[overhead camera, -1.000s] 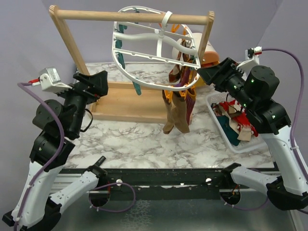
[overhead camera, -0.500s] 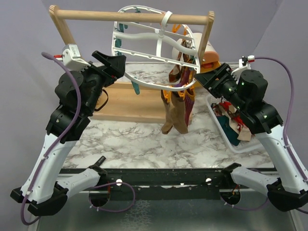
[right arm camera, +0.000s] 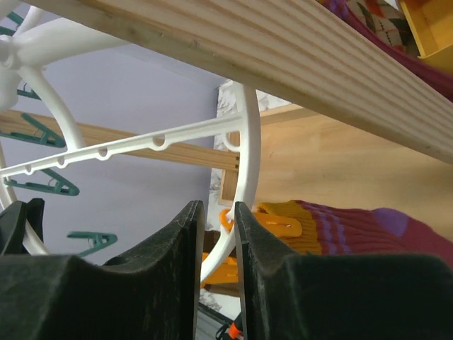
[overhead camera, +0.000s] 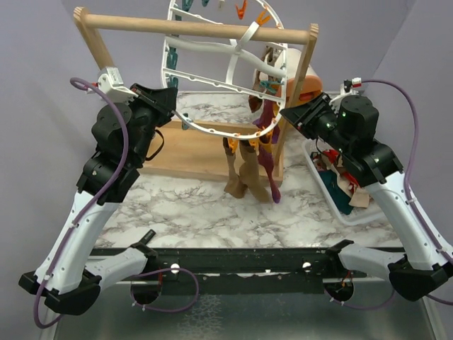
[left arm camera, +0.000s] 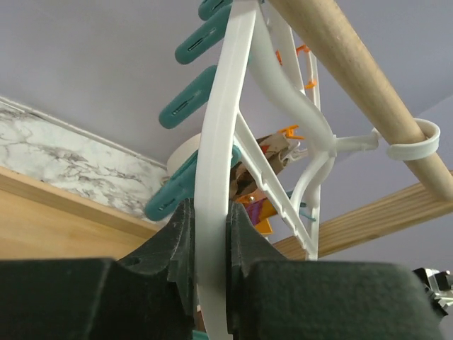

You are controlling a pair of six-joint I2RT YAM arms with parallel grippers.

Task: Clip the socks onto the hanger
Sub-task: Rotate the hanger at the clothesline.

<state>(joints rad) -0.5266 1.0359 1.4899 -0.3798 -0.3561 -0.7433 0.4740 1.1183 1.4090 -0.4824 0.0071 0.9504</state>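
Hanger: the hanger (overhead camera: 216, 132) is white moulded plastic, an oval ring with thin spokes, one of them wavy. A loop hooks it over the round bar of the wooden rack (overhead camera: 191, 27). Teal clips (left arm camera: 180, 108) and orange clips (overhead camera: 243, 8) stand off its rim.
Socks: soft knit socks (overhead camera: 248, 170), tan-brown and maroon, dangle from the ring's right side over the marble bench (overhead camera: 191, 209). More lie heaped in the white slatted basket (overhead camera: 348, 217).
Left fingers: my left fingers (left arm camera: 180, 241) are clamped on the rim at the ring's left side. The flat white strip runs straight up between them.
Right fingers: my right fingers (right arm camera: 187, 241) straddle the rim on the right, just beside an orange clip and a maroon sock with a mustard cuff. They do not pinch it.
Change: half a second ago the ring lay flatter, mostly under the bar. Now I see it tipped up steeply, its top edge above the bar, and the hanging socks have swung left.
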